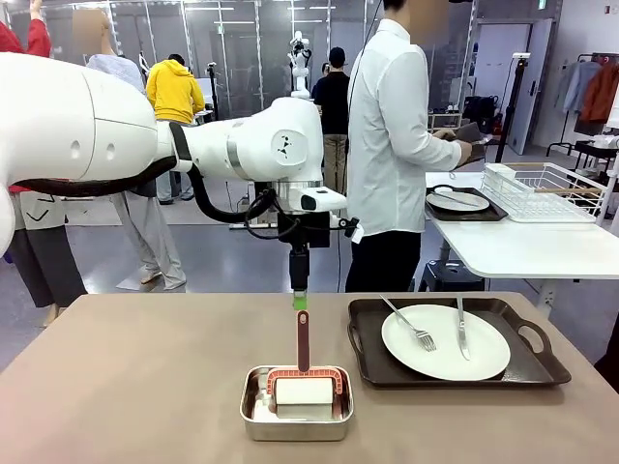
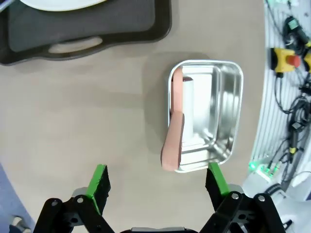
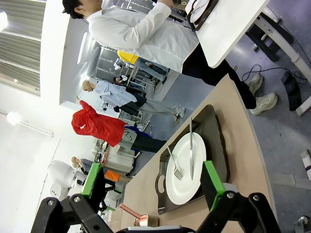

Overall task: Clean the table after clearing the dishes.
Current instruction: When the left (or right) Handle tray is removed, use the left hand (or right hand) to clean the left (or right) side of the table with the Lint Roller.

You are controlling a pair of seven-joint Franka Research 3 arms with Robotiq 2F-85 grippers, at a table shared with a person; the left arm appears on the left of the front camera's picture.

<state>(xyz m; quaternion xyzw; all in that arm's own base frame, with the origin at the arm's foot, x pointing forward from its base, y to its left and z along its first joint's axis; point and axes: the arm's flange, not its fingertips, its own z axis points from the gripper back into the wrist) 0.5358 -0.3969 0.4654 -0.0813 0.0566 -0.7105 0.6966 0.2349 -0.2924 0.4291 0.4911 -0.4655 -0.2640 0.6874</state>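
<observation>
Table (image 1: 126, 387): brown top, mostly bare to the left of the pan (image 1: 295, 401). Plate (image 1: 445, 341) with fork (image 1: 411, 324) and knife (image 1: 461, 329) on a dark tray (image 1: 366, 367), just right of the pan and apart from it. Not yet cleared, so likely left for the person (image 1: 387, 145) standing beyond the pan. Second plate (image 1: 456, 201) far behind and right of the pan on a white side table (image 1: 522, 251), probably cleared there already.

Roller (image 1: 303, 387) lying in the pan, likely parked there as the wiping tool. Red handle (image 1: 303, 338) propped up over the pan's far rim, so easy to pinch from above.

Left claw (image 1: 301, 300) directly over the pan's far edge, pointing down, pads just above the handle tip. Spread wide, gripping nothing, seemingly lined up for a grab. Contact with the tip hard to tell.

Right claw (image 3: 151, 174) on the pan's right side, raised, facing the tray. Also wide apart and empty, probably just waiting.
</observation>
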